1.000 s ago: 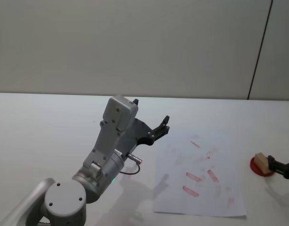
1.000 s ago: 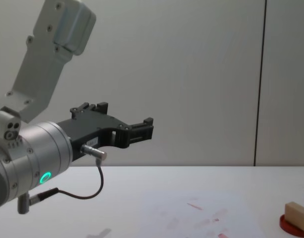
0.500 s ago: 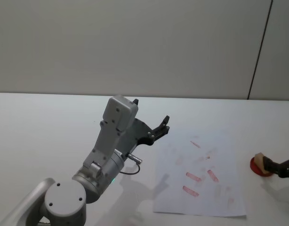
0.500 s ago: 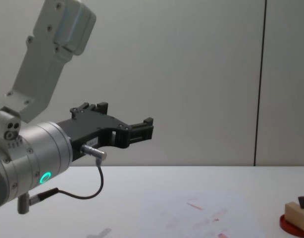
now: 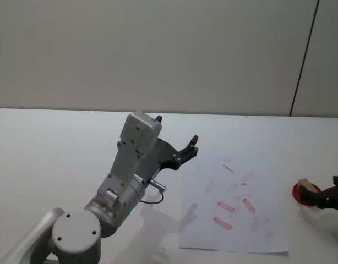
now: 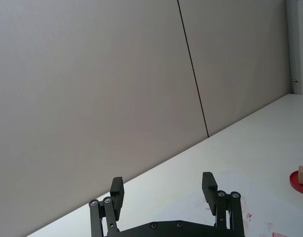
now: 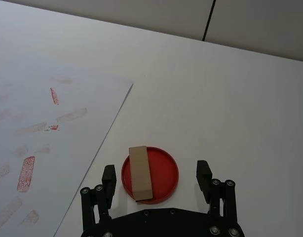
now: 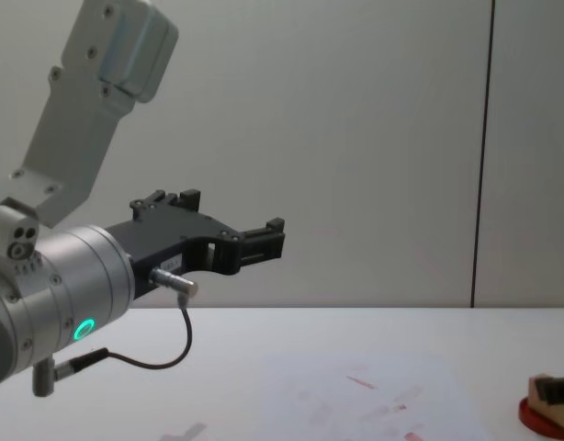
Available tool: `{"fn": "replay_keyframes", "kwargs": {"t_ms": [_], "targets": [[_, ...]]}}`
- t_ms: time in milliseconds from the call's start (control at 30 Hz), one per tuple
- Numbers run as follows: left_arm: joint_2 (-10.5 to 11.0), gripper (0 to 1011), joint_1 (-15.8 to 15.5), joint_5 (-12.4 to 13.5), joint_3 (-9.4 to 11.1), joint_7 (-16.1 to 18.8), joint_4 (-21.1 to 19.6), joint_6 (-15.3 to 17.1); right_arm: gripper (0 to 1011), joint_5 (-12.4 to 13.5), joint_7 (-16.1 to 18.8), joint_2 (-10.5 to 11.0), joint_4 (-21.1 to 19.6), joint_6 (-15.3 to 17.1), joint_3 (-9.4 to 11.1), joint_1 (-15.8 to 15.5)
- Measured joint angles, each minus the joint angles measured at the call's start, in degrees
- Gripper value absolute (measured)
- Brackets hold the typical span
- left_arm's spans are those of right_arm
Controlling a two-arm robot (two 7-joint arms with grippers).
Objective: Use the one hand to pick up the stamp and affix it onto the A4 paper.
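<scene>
Progress is slight: you have the right gripper at the stamp, but nothing is gripped yet. Its fingers are spread wide, one on each side of the block and both clear of it. You have yet to close, lift, carry across and press down on the paper. The sheet lies flat on the table just beside the ink pad and already bears several red prints, some bold, some faint.

The stamp is a small, pale wooden block, plain and rectangular. It lies flat on the round red pad, off-centre towards the paper side, its long side running roughly along the fingers.

Your left gripper is held up off the table, well apart from the stamp, its fingers spread and empty.
</scene>
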Motion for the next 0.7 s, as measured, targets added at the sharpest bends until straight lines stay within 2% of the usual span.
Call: {"fn": "replay_keyframes", "kwargs": {"t_ms": [700], "targets": [[0.0,1002,0.0,0.0,0.0,0.0,0.0,0.0,1001,-1.0,0.1,-1.9,5.2,-0.4,-1.0,2.6]]}}
